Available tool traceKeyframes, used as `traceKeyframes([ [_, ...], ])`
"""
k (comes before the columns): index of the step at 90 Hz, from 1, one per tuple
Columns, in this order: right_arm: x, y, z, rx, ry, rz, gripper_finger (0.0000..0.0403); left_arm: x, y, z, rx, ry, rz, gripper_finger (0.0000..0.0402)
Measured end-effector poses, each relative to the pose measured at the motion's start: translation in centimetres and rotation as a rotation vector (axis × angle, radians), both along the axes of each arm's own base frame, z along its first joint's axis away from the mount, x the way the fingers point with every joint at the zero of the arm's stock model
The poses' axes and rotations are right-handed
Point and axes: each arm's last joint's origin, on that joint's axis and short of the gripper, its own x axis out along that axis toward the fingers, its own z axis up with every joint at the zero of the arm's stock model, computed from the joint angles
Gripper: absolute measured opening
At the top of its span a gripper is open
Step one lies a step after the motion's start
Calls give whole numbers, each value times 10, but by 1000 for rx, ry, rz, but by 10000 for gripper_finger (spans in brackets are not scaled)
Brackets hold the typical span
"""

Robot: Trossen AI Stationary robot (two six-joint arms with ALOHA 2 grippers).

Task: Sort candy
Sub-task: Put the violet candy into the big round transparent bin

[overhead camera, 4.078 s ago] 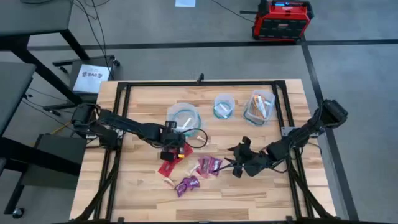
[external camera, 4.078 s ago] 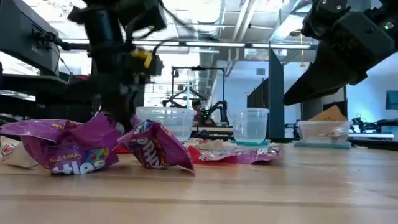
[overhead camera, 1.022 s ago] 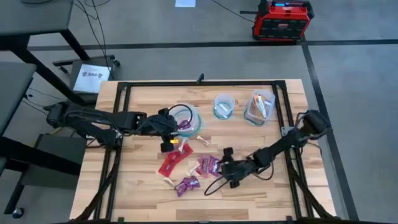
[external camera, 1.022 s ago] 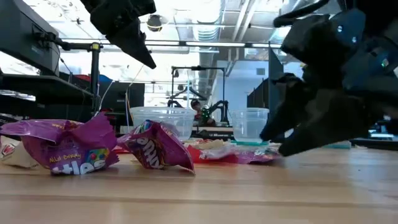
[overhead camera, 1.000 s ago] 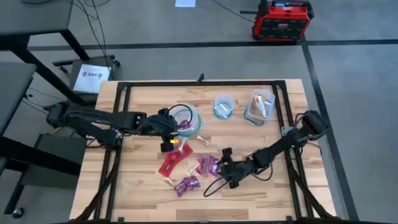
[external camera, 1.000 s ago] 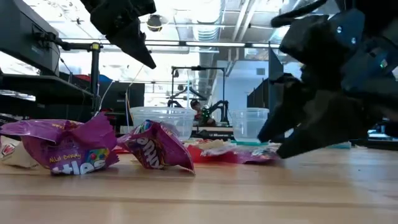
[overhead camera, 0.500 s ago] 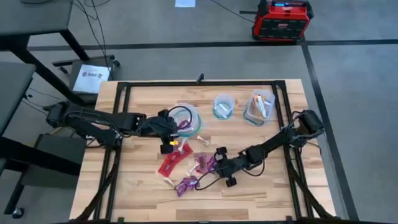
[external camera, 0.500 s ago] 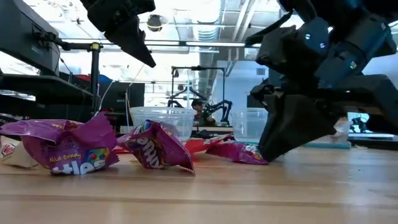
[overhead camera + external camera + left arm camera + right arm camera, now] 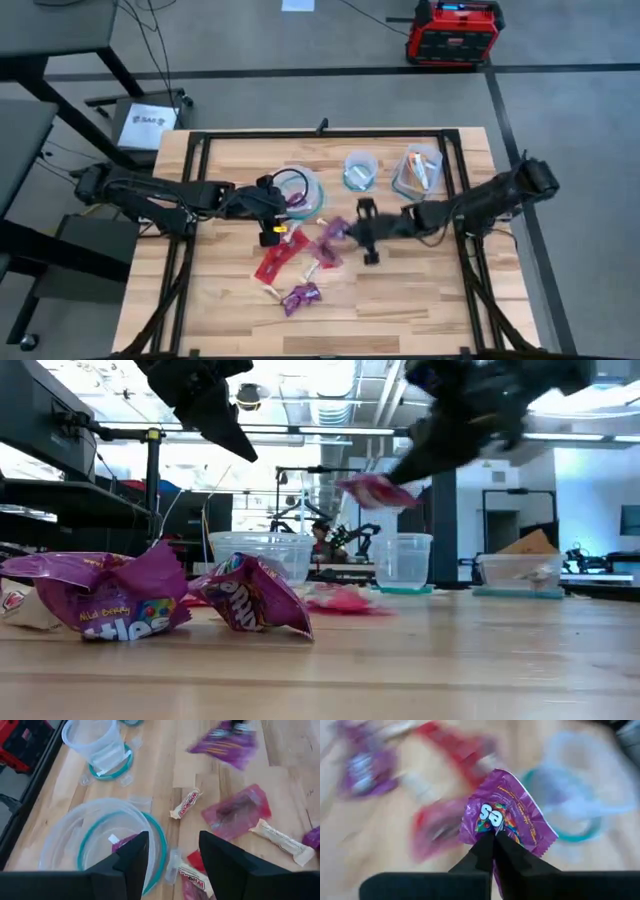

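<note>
One purple packet [image 9: 507, 822] of candy, pinched at its lower edge by the right gripper [image 9: 492, 837], fingers closed tight on the wrapper. Held clear of the table, above its middle, near the large round container [image 9: 310, 180]; seen raised in the low view [image 9: 375, 490] and in the high view [image 9: 335, 230] just beside the right gripper [image 9: 347, 231].

Second purple packet [image 9: 125, 841], lay inside the large round container [image 9: 65, 845], partly hidden by the left arm's finger.

Two more purple packets, lay on the wood at the near side: crumpled one [image 9: 110, 600] and folded one [image 9: 250, 595], just beside each other in the low view.

Pink packet [image 9: 235, 812], lay flat on the table near the loose pile; showed in the high view [image 9: 325, 252] below the raised packet.

Red packets [image 9: 275, 262], lay in a short row toward the near-left of the pile, one partly over the other.

Small white-and-orange bar [image 9: 185, 804], lay alone between the large container and the pink packet. Pale long bar [image 9: 277, 837], lay just beside the pink packet.

Left gripper [image 9: 283, 203], hung over the near rim of the large round container, fingers [image 9: 220, 855] spread wide and holding nothing.

Small round cup [image 9: 359, 170], stood at the far side of the table, between the large container and the rectangular container [image 9: 405, 178]. Bars with orange wrappers [image 9: 420, 172], lay inside that rectangular container.

Wooden table [image 9: 400, 310], bare at its near right.
</note>
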Motion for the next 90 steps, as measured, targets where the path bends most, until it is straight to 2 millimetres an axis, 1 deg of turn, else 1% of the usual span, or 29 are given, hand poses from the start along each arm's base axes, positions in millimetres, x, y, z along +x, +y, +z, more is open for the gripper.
traceKeyframes([
  [11, 19, -30, -2, -12, -102, -89, 0, 0, 0, 0, 0, 4, 2, 162],
  [18, 36, -48, -1, -10, -157, -146, 0, -1, 0, -1, 0, 11, 2, 162],
  [32, 74, -79, -2, -17, -169, -230, 0, -6, 1, 0, 12, 34, 24, 162],
  [41, 96, -93, -4, -5, -162, -237, 2, -14, 3, 4, 28, 41, 75, 162],
  [48, 110, -101, -6, 42, -117, -193, 17, -20, 5, 7, 23, 36, 99, 162],
  [56, 119, -109, -4, 60, -71, -196, 53, -24, 5, 9, 6, 34, 113, 162],
  [64, 121, -110, 1, 54, -30, -193, 96, -29, 5, 9, -8, 53, 126, 162],
  [71, 117, -109, 9, 56, 11, -191, 135, -30, 6, 6, -17, 78, 137, 162],
  [81, 101, -98, 29, 61, 78, -169, 181, -31, 6, 4, -27, 101, 148, 162],
  [90, 82, -82, 49, 88, 119, -115, 208, -30, 5, 2, -32, 110, 148, 162],
])
